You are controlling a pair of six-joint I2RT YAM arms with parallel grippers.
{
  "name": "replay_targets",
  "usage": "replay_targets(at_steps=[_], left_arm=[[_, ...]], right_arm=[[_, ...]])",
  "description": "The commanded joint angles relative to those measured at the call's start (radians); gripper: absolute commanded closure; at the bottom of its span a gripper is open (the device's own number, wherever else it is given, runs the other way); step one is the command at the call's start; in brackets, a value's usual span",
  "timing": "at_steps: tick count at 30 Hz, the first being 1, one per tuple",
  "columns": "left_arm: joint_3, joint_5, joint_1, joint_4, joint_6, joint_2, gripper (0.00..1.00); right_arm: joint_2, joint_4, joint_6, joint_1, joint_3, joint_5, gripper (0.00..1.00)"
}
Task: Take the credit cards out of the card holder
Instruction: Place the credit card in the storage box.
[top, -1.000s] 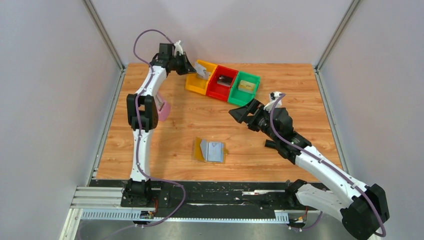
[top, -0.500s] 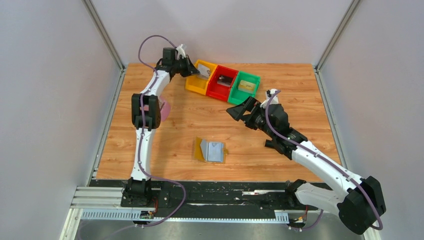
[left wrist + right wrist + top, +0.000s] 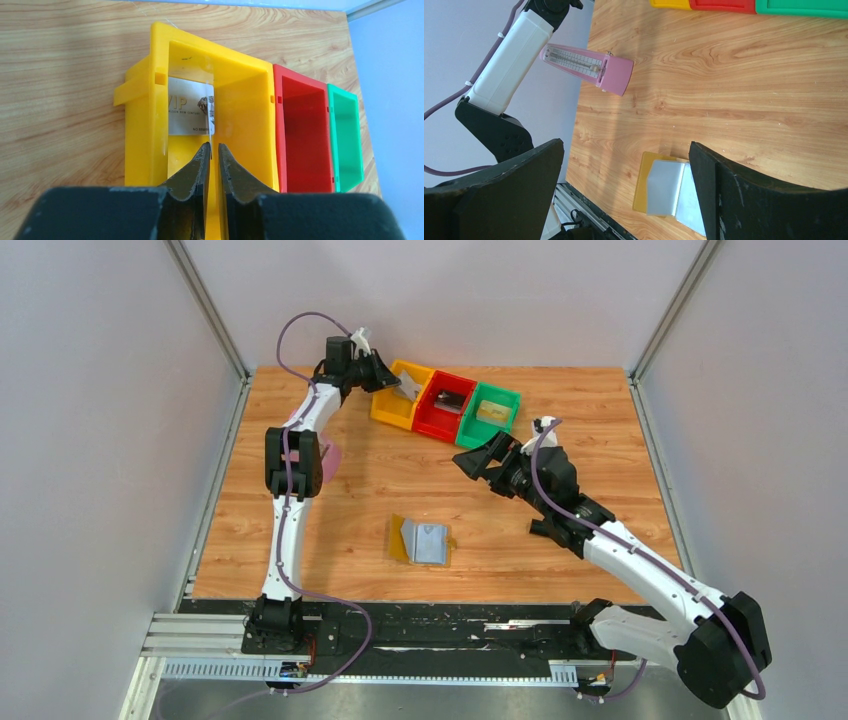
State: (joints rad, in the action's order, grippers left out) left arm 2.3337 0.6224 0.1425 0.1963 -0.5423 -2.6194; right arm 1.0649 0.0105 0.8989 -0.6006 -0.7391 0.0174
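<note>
Showing credit card [image 3: 190, 112] lettering only wrist-side: left gripper [image 3: 212, 147] barely parted, right gripper [image 3: 626, 147] spread.

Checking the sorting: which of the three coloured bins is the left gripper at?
The yellow bin, at the row's left end: the left gripper points into it, and a silver card sits inside.
</note>
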Motion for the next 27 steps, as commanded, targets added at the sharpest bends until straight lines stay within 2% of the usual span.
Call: replay_targets(at_steps=[1, 5, 7, 11, 12, 16, 27], left_arm=[[0.052, -0.014, 0.007, -0.056, -0.003, -0.009, 0.81], [0.054, -0.019, 0.009, -0.069, -0.007, -0.013, 0.79], [0.054, -0.020, 0.011, -0.076, -0.010, -0.016, 0.82], [0.055, -0.021, 0.015, -0.084, -0.008, -0.019, 0.99], [0.055, -0.024, 0.017, -0.085, -0.008, -0.020, 1.00], [0.041, -0.067, 0.018, -0.089, -0.019, -0.011, 1.00], [-0.051, -0.169, 0.017, -0.251, -0.097, 0.028, 1.00]], right_arm=[[-0.028, 0.023, -0.012, -0.001, -0.048, -0.016, 0.01], [-0.036, 0.023, -0.009, 0.000, -0.047, -0.017, 0.01], [-0.038, 0.022, -0.008, -0.001, -0.046, -0.017, 0.01], [-0.041, 0.022, -0.007, -0.001, -0.045, -0.017, 0.01], [-0.041, 0.022, -0.008, -0.001, -0.046, -0.017, 0.01], [-0.043, 0.022, -0.011, 0.000, -0.046, -0.017, 0.01], [-0.027, 0.022, -0.027, 0.000, -0.065, -0.053, 0.01]])
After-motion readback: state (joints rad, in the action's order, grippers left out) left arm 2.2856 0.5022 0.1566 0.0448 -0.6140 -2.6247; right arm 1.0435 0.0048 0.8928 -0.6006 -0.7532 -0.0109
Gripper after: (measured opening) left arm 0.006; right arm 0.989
